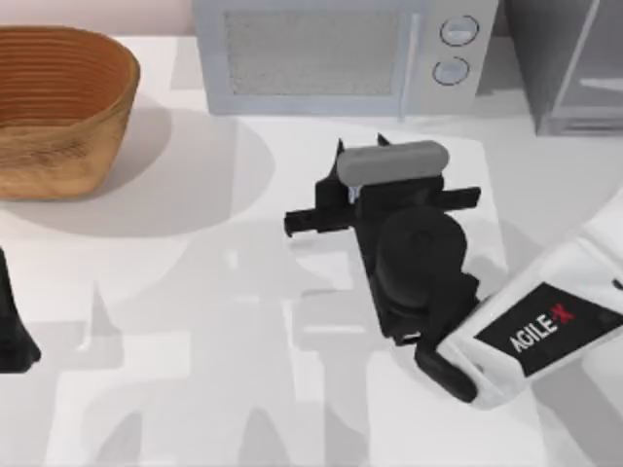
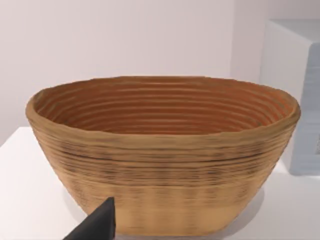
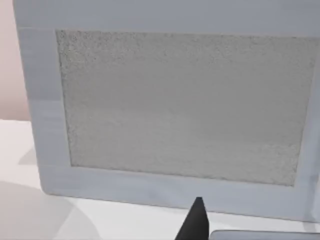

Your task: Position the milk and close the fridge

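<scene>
The right arm [image 1: 545,326], white with the AgileX name on it, reaches in from the top view's right edge to the middle of the surface [image 1: 175,292]. Its right end effector [image 1: 362,146] sits just in front of the silver microwave [image 1: 341,53], pointing at the microwave's speckled door panel [image 3: 185,105], which the right wrist view faces square on from close by. A pale grey rounded bar [image 1: 392,162] lies across the top of the black wrist body just behind the end effector. Whether this end effector is wide or narrow, and whether it holds anything, I cannot tell.

The fridge [image 1: 574,68] stands at the far right corner of the surface, just beside the microwave on the side of its two round knobs [image 1: 458,49]. Its grey body is cut by the edge of the top view, and its pale-framed door appears to stand at an angle to the body.

The left arm is parked at the left edge, with the left end effector [image 1: 14,331] low over the surface and well apart from the right one. It faces the woven wicker basket [image 2: 160,165], which stands upright at the far left corner [image 1: 58,107]. How wide the left end effector is I cannot tell either
</scene>
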